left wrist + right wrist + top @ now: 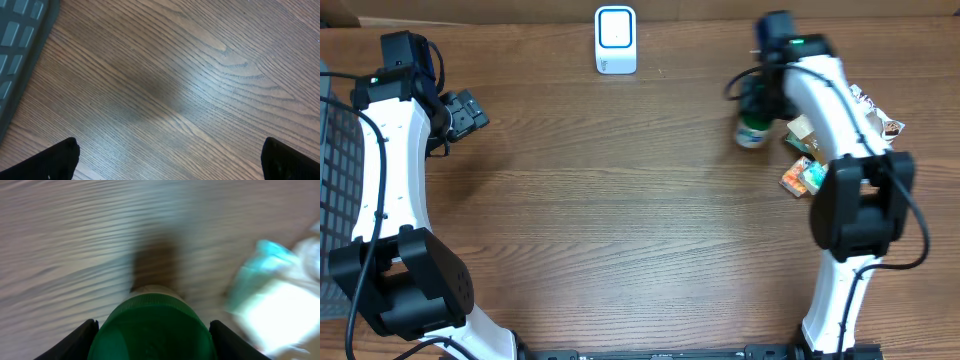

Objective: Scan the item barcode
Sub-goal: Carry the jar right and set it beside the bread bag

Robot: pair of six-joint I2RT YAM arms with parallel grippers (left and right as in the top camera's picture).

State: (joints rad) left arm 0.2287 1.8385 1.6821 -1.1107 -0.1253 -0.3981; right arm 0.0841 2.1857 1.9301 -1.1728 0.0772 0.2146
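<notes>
A basket (pixel 338 160) lines the table's (pixel 620 220) left edge; beside it the left gripper (pixel 476 112) hangs with jaws spread full, holding nothing; the scanner (pixel 616 40) stands mid-table at the far edge; to its right the right gripper (pixel 756 106) is half closed on the green cap of the bottle (pixel 752 133), just beside the packets (pixel 804 176). The step, I judge, is carrying; next the bottle must be set down beside the packets and let go; bare wood to its left gives room; only the packets crowd the spot.
</notes>
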